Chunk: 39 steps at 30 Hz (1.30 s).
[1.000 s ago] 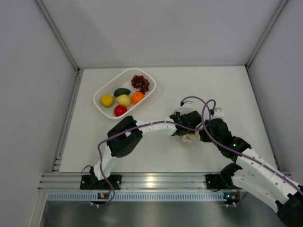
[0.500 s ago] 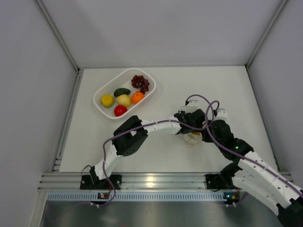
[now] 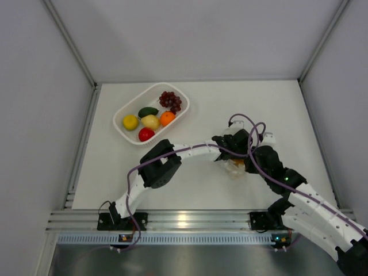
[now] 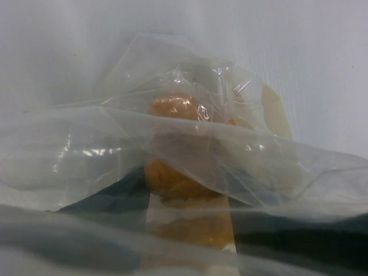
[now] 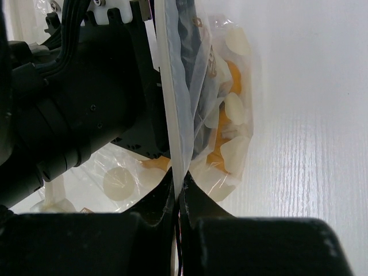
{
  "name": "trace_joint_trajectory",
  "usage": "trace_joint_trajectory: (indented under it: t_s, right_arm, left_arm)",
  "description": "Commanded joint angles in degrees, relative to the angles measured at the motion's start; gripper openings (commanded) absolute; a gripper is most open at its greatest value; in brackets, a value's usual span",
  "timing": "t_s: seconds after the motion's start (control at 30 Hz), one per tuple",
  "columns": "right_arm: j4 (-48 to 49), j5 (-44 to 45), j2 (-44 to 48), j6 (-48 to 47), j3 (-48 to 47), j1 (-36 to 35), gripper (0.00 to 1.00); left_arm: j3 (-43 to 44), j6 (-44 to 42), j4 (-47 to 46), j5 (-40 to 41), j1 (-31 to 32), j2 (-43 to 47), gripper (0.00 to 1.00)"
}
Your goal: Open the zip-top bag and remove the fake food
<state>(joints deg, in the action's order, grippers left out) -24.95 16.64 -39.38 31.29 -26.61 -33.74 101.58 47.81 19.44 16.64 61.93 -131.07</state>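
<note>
Counter (image 3: 230,103): white, matte, rectangular; a fine lengthwise grain shows in the right wrist view (image 5: 305,144).

White solid-walled plastic tray (image 3: 117,122), rounded-rectangular, sits on the far left part of the counter, turned at an angle to its edges and near the left side rail (image 3: 81,144), not touching it.

Slotted aluminium rail (image 3: 190,219) runs along the near edge of the counter; a narrower perforated metal strip (image 3: 195,237) lies just in front of it, then a dull grey metal sheet (image 3: 190,259).

Plain grey panels close the back (image 3: 195,40), left (image 3: 34,126) and right (image 3: 345,109) sides, joined by slanted metal corner posts (image 3: 69,40).
</note>
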Motion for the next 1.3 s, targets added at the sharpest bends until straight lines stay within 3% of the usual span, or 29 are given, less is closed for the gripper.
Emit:
trace_joint_trajectory:
  t_s: [0.0,0.03,0.1,0.13,0.23,0.6,0.87,1.27]
  right_arm:
    - [2.19,-1.26,0.09,-1.41,0.07,-0.8,0.0]
    - [2.1,-1.44,0.09,-1.49,0.07,-0.8,0.0]
    - [2.19,-1.61,0.09,-1.58,-0.02,-0.72,0.0]
    - [2.36,-1.79,0.26,-1.67,-0.02,-0.8,0.0]
    - [2.54,-1.44,0.53,-2.02,-0.37,-0.8,0.0]
    - [0.25,4.27,-3.6,-5.54,-8.18,-0.72,0.0]
    - [2.36,1.9,-6.76,-5.62,-9.69,-0.8,0.0]
    - [2.54,-0.12,-10.98,-6.94,-11.97,-0.98,0.0]
  left_arm:
    - [0.02,0.17,-0.28,-2.41,0.21,-0.86,0.42]
    - [-0.33,0.18,-0.28,-2.23,0.21,-0.42,0.32]
    - [-1.12,0.0,-0.19,-1.7,0.38,0.8,0.21]
    - [-1.82,-0.09,-0.37,-1.53,0.64,1.25,0.09]
    - [-3.23,-0.26,-1.16,-0.83,0.82,3.44,0.0]
    - [-10.69,-0.7,-2.3,2.34,2.67,14.25,0.0]
    - [-17.37,-1.14,-3.45,7.08,3.19,22.16,0.0]
    - [-19.31,-2.99,-3.62,11.57,5.04,27.26,0.0]
